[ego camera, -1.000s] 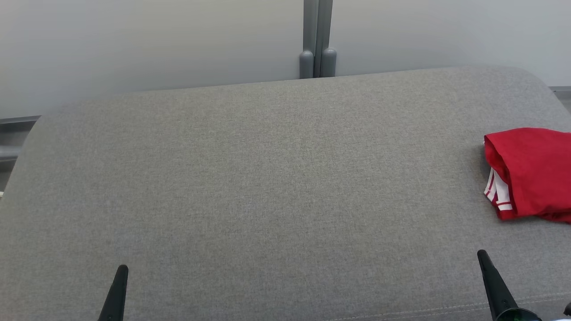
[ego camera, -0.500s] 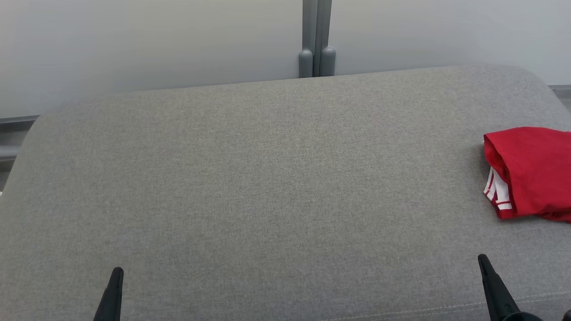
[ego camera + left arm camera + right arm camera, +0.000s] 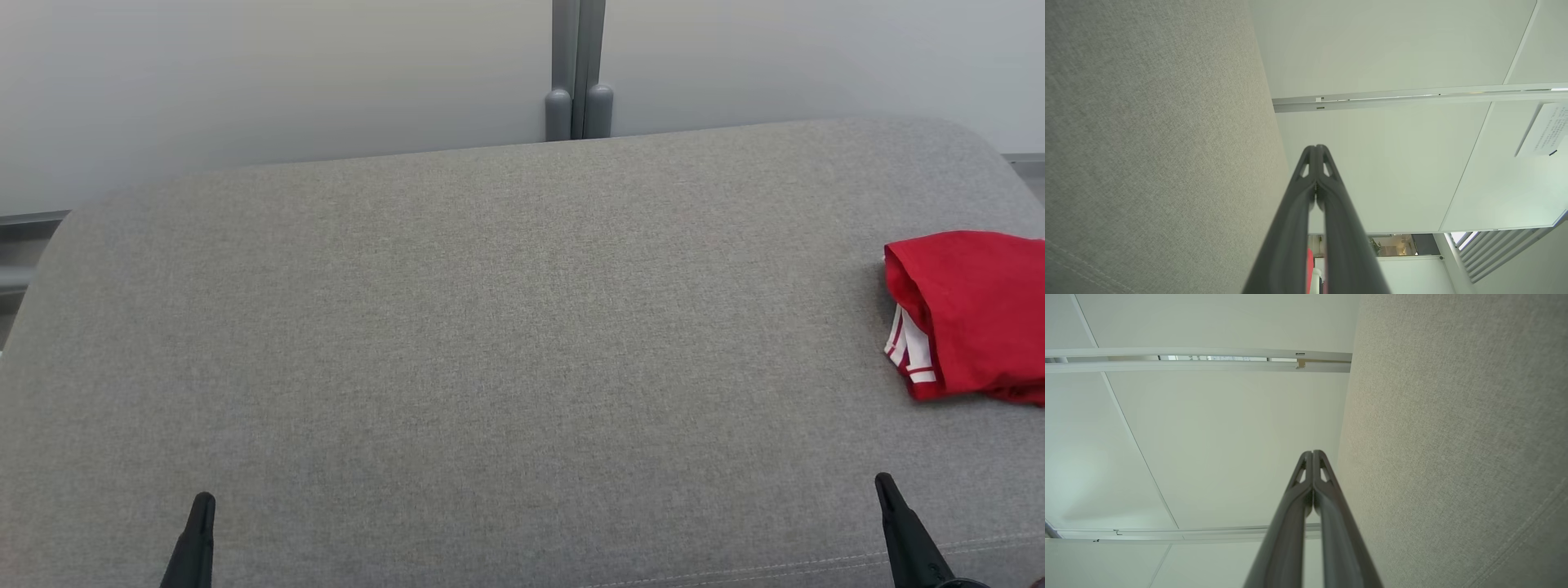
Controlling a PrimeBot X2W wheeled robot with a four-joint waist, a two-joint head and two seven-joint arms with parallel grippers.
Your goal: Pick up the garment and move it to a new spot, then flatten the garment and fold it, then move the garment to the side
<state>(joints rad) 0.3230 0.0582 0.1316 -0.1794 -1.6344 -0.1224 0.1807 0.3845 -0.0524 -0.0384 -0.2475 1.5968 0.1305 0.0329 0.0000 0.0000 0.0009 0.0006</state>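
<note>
Garment (image 3: 971, 314) is lying folded on the right-hand end of the grey upholstered bench (image 3: 490, 327), about midway between its far and near edges, with part of it running out past the right border of the head view. Its rounded, rolled fold is facing left, toward the middle of the bench, and that fold is running from far to near. Because the cloth is being cut off at the border, its long axis cannot be told. The fabric is showing as a plain, strong red knit, soft and slightly puffed, with a smooth top layer draping over the lower ones. A band of white trim with thin red stripes (image 3: 908, 353) is peeking out at the near-left corner of the bundle, tucked under the top layer.

The bench is wearing a coarse woven cover in flecked grey, with rounded far corners and a line of stitching (image 3: 816, 563) along its near edge. Well apart from the garment, the right gripper (image 3: 883, 482) is pointing about level at the near right, its dark tapered fingers pressing together on nothing. The left gripper (image 3: 201, 505) is doing the same at the near left. Behind the far edge, pale smooth wall panels (image 3: 245, 82) are meeting at a grey post (image 3: 579, 73).
</note>
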